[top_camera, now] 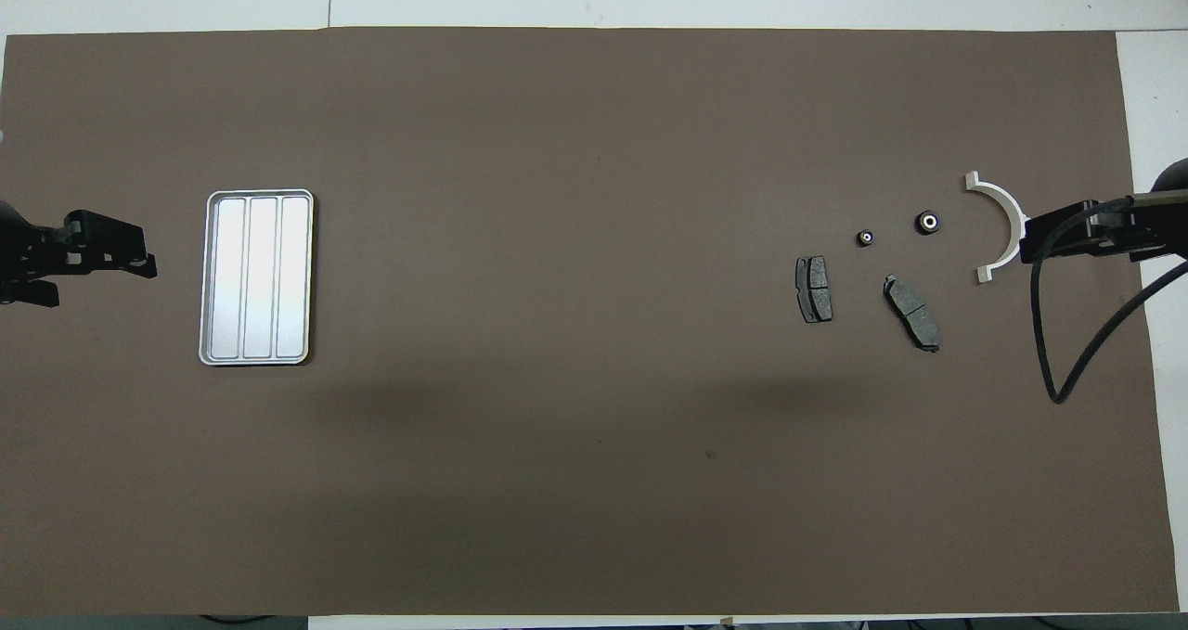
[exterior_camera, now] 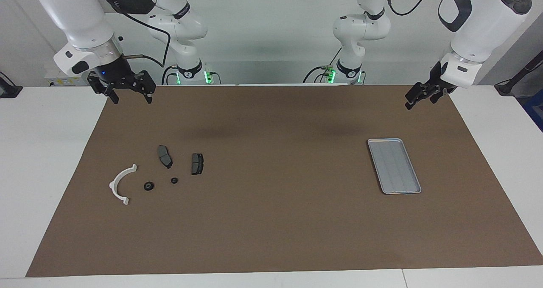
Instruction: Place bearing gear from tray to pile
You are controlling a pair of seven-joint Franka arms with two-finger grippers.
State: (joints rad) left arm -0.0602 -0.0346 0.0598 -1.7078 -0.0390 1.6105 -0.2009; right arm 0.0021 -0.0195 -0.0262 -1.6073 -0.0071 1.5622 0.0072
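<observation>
Hanging in the air at the two short ends of the brown mat [exterior_camera: 271, 220], the left arm waits while the right arm moves. The right gripper [exterior_camera: 129, 95] hovers over the mat's edge at the right arm's end, its two fingers spread apart and holding nothing. The left gripper [exterior_camera: 420, 98] hovers over the mat's edge at the left arm's end; its fingers are parted.

One silvery tray [exterior_camera: 394, 166] lies flat toward the left arm's end, ribbed lengthwise, with nothing in it. Toward the right arm's end sits the pile, five parts in all, each lying apart from the others. Nearest the robots are two dark brake pads: one [exterior_camera: 165, 156] and, beside it toward the middle of the table, the second [exterior_camera: 197, 163]. A little farther out lie two small dark round gears with pale centres, the smaller [exterior_camera: 174, 180] and the larger bearing gear [exterior_camera: 148, 186], both on the mat among the pile's parts and well apart from the tray. One white semicircular bracket [exterior_camera: 121, 183] lies just beside the larger gear, toward the right arm's end.

The mat covers most of a white table [exterior_camera: 42, 173], whose bare top shows at both ends. A pale wall [exterior_camera: 271, 33] rises at the robots' backs.
</observation>
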